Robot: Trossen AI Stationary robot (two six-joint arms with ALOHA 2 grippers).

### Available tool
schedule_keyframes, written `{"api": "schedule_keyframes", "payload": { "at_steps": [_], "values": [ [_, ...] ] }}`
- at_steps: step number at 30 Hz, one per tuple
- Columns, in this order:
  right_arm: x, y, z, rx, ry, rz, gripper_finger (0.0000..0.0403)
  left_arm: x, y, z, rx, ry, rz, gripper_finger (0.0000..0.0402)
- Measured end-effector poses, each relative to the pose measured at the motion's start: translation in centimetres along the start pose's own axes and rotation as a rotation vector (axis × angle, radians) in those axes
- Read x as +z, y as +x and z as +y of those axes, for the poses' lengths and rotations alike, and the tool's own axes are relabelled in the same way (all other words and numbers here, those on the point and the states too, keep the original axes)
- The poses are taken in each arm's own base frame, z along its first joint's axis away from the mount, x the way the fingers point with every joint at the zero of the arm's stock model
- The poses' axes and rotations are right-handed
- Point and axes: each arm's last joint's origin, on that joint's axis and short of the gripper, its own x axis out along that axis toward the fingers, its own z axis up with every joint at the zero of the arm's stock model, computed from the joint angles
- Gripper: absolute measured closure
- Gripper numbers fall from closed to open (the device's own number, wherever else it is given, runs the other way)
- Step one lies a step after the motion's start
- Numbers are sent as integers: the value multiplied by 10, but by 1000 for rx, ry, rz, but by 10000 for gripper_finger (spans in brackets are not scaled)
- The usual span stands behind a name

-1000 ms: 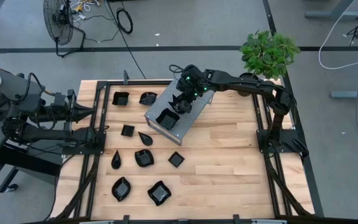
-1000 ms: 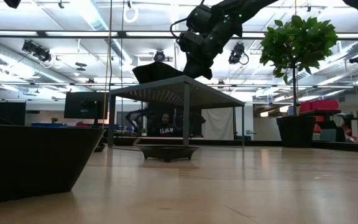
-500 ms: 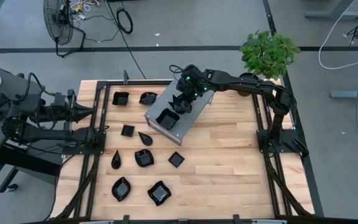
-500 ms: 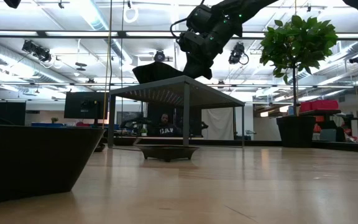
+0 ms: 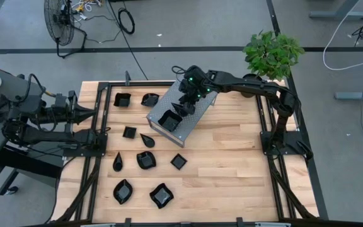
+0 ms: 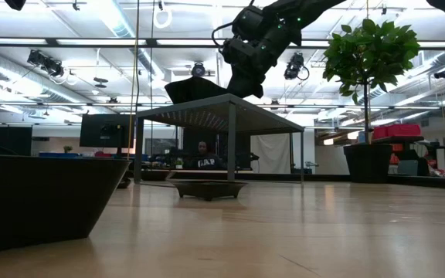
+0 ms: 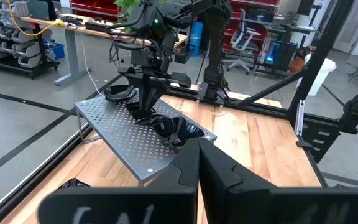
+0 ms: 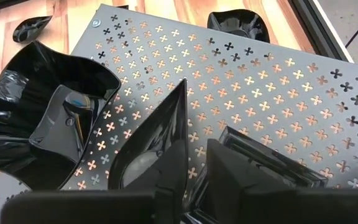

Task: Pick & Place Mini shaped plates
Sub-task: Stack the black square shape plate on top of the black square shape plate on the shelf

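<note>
Over the perforated grey box (image 5: 174,111) near the desk's far edge, the right gripper (image 5: 184,103) has its fingers parting around a leaf-shaped mini plate (image 8: 157,140), apparently setting it beside the other plates (image 8: 48,118), while the left gripper (image 7: 197,163) waits pressed together at the desk's left edge.

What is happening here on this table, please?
The right gripper is over the perforated grey metal box, setting a small black dish on its top beside a wavy-rimmed dish already there. Its jaws are slightly apart around the dish. More black dishes wait on the wooden table. The left gripper is parked at the table's left edge, shut.
</note>
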Motion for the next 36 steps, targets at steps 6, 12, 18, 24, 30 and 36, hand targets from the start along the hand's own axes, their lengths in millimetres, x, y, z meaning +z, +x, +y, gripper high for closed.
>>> {"api": "schedule_keyframes", "payload": {
  "at_steps": [6, 12, 18, 24, 30, 36],
  "values": [
    [5, -19, 5, -4, -18, -54, 323, 0, 0, 0, 0, 0, 0, 396],
    [10, -46, 15, -2, -45, -116, 323, 0, 0, 0, 0, 0, -1, 396],
    [10, -69, 38, 27, -99, -138, 323, 0, 0, 0, 0, 0, 0, 396],
    [5, -82, 75, 94, -165, -116, 323, 0, 0, 0, 0, 0, 0, 396],
    [-3, -86, 114, 163, -196, -80, 323, 0, 0, 0, 0, 0, 0, 396],
    [-16, -77, 150, 237, -209, -35, 323, 0, 0, 0, 0, 0, 0, 396]
  ]
}}
